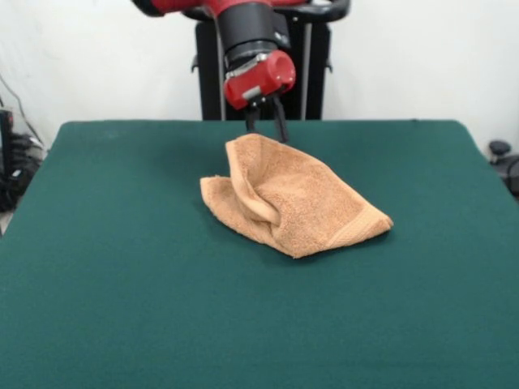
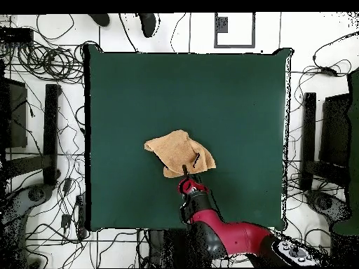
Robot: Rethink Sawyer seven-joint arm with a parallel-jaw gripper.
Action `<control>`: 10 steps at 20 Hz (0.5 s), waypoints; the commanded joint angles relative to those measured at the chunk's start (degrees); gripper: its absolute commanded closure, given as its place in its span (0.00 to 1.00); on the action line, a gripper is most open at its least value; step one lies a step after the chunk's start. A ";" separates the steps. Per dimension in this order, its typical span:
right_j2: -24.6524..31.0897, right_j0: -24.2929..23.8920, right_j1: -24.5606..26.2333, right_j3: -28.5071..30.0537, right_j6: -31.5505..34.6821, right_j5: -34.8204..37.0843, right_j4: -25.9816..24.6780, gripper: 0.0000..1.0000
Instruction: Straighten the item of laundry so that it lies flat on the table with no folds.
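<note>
The orange-tan towel [image 1: 300, 203] lies crumpled near the middle of the green table [image 1: 122, 259], with a raised fold running down its left part and a woven band near its right corner. No care label shows. My gripper [image 1: 268, 132] hangs over the towel's far edge, its two dark fingers apart and reaching down toward the cloth there. In the overhead view the gripper [image 2: 191, 167] is above the towel's [image 2: 175, 150] edge nearest the robot base.
The black pedestal [image 1: 318, 73] stands behind the table's far edge. Cables [image 2: 52, 59] and black stands [image 2: 50, 133] lie on the floor around the table. Green cloth stretches wide on all sides of the towel.
</note>
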 commanded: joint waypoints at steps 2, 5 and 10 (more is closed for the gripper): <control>-2.45 6.38 2.84 -5.47 6.25 2.26 11.35 0.00; -8.40 11.25 -0.46 -2.44 5.11 -0.55 19.34 0.00; -14.72 16.41 -6.59 2.45 5.80 -1.03 27.90 0.00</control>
